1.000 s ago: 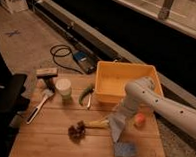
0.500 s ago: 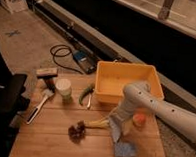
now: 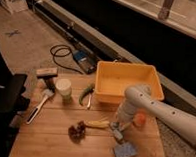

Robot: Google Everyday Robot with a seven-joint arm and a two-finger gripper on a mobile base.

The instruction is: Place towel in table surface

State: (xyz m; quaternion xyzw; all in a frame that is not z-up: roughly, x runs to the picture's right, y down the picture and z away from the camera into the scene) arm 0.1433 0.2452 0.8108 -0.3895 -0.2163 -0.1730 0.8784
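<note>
The towel [image 3: 124, 151] is a small blue-grey folded cloth lying flat on the wooden table [image 3: 47, 140] near its front right corner. My white arm comes in from the right, in front of the yellow bin. My gripper [image 3: 116, 130] points down at the table just above and to the left of the towel, a short gap away from it. Nothing shows in the gripper.
A yellow bin [image 3: 129, 82] stands at the back right. An orange object [image 3: 139, 119] sits by my arm. A yellow item [image 3: 97, 124], a brown clump [image 3: 77, 132], a green item [image 3: 85, 94], a cup [image 3: 65, 88] and a brush [image 3: 39, 107] lie to the left. Cables [image 3: 63, 53] lie on the floor.
My arm's elbow has shifted slightly left and down. The gripper stays close to the same spot beside the towel, which has turned slightly.
</note>
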